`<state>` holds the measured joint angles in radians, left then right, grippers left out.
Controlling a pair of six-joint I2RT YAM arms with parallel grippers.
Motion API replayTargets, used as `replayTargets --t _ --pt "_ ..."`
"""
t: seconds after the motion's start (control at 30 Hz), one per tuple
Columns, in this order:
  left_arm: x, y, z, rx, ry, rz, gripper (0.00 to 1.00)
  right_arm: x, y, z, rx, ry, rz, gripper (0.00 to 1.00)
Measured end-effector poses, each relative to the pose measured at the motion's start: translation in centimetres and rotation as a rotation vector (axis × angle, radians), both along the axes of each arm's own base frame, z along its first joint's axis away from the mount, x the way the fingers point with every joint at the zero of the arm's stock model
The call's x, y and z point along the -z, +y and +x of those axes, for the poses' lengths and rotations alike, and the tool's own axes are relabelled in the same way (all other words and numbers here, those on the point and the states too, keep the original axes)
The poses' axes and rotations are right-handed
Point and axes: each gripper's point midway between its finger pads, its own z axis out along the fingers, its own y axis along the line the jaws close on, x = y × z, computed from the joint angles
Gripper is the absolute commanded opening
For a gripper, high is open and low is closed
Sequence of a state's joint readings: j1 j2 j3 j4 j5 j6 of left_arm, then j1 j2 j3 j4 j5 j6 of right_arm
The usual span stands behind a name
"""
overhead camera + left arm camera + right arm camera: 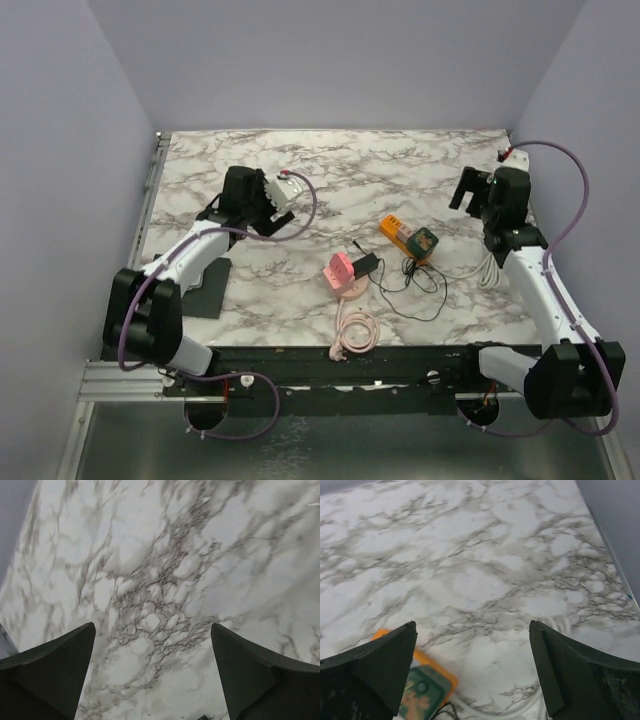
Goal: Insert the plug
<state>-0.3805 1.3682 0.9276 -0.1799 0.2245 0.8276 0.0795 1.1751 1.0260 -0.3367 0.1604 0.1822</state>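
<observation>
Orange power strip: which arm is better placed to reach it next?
Probably the right. The right gripper hangs open on the same side as the orange power strip, which shows low in its wrist view. The left gripper is open too, but sees only marble table.

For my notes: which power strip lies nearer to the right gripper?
The orange power strip, carrying a green adapter; the pink power strip sits further left.

No word, brand, number or sign can be read anywhere. The green panel (422, 694) on the orange block (446, 676) bears pale markings, but they are too blurred to make out as letters or figures.
</observation>
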Motion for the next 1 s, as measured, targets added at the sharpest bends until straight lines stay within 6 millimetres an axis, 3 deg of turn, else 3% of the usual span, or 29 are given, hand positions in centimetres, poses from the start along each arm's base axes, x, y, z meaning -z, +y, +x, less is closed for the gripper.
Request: replayTargets --t 0.1,0.17,0.27,0.47,0.63,0.8,1.0 --pt "3.3 4.8 3.9 -0.334 0.143 -0.064 0.99 3.8 -3.9 0.4 0.130 -0.059 -0.037 1.00" --pt "5.4 6.6 4.8 -0.461 0.224 -0.106 0.99 7.0 -5.5 1.0 0.190 -0.023 -0.044 1.00" --pt "7.1 8.2 4.6 -0.580 0.298 -0.172 0.99 10.9 -7.3 1.9 0.262 0.039 -0.018 1.00" --pt "8.8 8.4 3.1 -0.660 0.285 -0.312 0.99 14.2 -9.4 0.6 0.339 -0.034 0.001 1.00" --pt "11.3 10.7 2.0 -0.756 0.264 -0.433 0.99 15.5 -9.0 -0.6 0.314 -0.115 -0.008 1.00" --pt "11.4 12.6 2.2 -0.805 0.152 -0.544 0.99 14.7 -8.5 -0.2 0.269 -0.226 -0.006 1.00" --pt "10.9 12.8 0.5 -0.779 -0.001 -0.652 0.99 14.2 -6.6 -1.6 0.167 -0.357 -0.031 1.00"
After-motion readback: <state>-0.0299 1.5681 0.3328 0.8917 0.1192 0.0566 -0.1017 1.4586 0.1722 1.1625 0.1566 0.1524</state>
